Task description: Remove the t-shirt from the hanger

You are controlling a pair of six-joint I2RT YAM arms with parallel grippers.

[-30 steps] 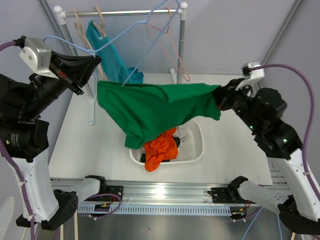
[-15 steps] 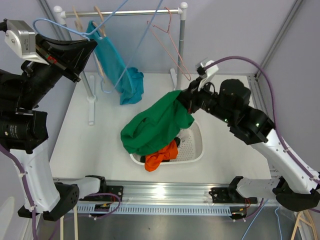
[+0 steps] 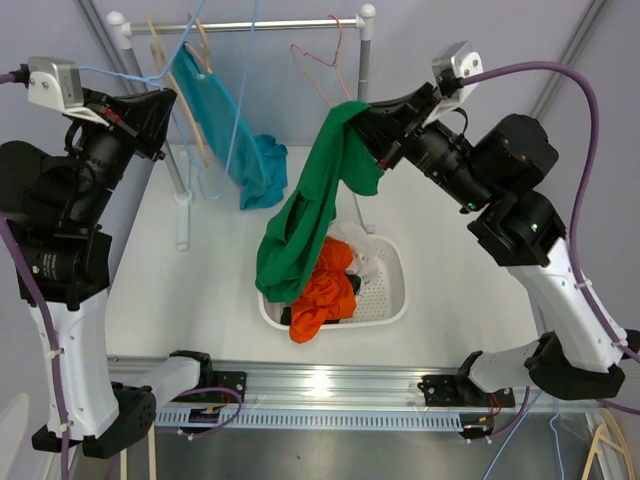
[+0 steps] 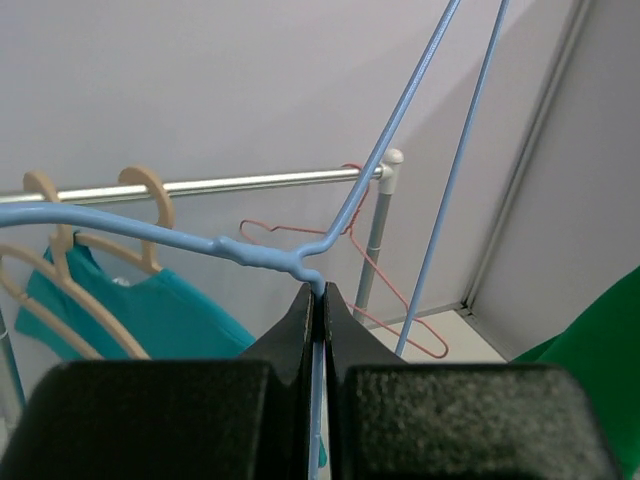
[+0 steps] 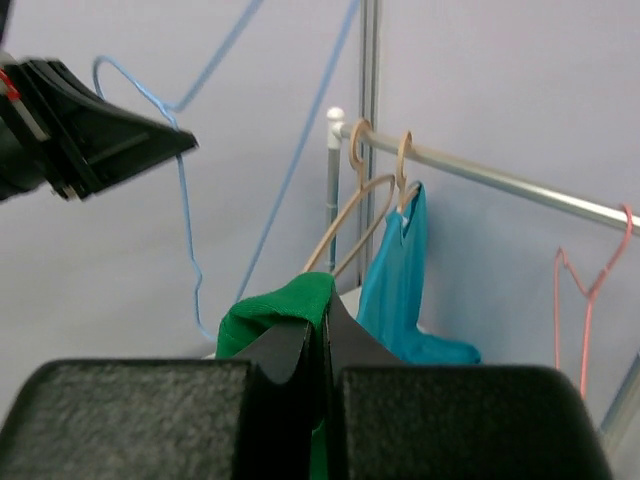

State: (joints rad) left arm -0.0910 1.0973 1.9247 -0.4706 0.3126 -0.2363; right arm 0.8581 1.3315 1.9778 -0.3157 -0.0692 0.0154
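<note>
Overhead view, two wrist close-ups (shared rail (image 4: 250, 182))

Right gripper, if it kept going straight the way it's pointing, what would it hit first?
Probably the blue hanger's wire, hanging across its path; behind that come the tan hangers and teal shirt. Depth is hard to judge.

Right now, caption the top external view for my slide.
Right gripper holds the green t-shirt dangling over the white basket; left gripper grips the bare blue hanger.
</note>
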